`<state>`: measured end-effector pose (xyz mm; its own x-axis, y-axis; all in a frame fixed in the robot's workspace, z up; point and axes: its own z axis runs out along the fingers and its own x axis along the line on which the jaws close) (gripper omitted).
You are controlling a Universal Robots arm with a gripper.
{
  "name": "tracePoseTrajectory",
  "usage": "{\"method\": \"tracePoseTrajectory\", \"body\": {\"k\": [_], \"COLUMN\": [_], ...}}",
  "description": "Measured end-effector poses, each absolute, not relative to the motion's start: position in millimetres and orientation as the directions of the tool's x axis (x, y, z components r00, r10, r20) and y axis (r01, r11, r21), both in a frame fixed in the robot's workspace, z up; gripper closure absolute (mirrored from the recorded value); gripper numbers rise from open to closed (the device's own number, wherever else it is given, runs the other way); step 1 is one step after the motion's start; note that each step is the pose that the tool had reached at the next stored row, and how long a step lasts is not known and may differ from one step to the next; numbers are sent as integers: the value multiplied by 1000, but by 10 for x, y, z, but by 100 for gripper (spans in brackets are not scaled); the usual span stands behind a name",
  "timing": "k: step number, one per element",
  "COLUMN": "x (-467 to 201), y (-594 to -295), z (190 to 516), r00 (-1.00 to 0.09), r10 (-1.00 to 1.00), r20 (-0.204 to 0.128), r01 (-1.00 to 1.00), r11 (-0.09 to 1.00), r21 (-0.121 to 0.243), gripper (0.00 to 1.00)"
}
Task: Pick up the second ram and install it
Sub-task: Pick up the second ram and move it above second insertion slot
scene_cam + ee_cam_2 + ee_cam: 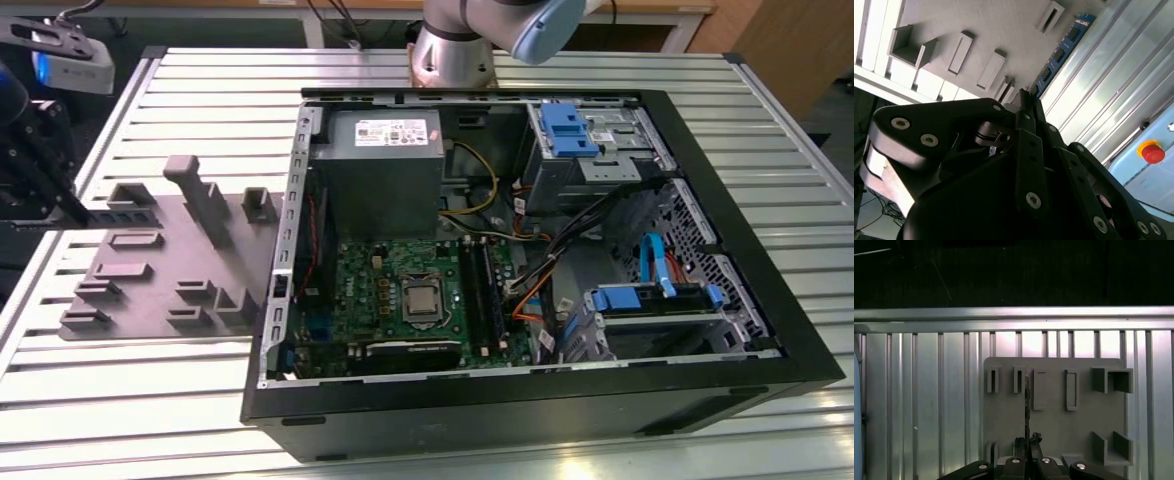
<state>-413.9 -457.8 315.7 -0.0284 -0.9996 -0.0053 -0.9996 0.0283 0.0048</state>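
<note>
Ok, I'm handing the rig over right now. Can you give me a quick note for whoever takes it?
Gripper: shut on the second ram, which sticks out beyond it.
Where: by the grey fixture, outside the PC case.
Done: the ram is gripped.
Left: it is not yet in the case, so seating it in the motherboard's black slots is undone.

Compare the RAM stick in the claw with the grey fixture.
The RAM stick is a thin narrow strip, blue with dark chips; the grey fixture is a broad plain grey plate with upright blocks and slots. The RAM stick is gripped at one end by the claw; the grey fixture lies flat on the slatted table. Both are rectangular in outline.
</note>
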Motion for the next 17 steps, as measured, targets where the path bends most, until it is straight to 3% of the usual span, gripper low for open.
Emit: {"method": "tracePoseTrajectory", "body": {"k": [17], "x": [-4139], "y": [-4560], "z": [3596], "r00": [-28], "r10": [-1000], "r20": [-5], "r01": [-1000], "r11": [28], "r21": [5], "gripper": [86]}}
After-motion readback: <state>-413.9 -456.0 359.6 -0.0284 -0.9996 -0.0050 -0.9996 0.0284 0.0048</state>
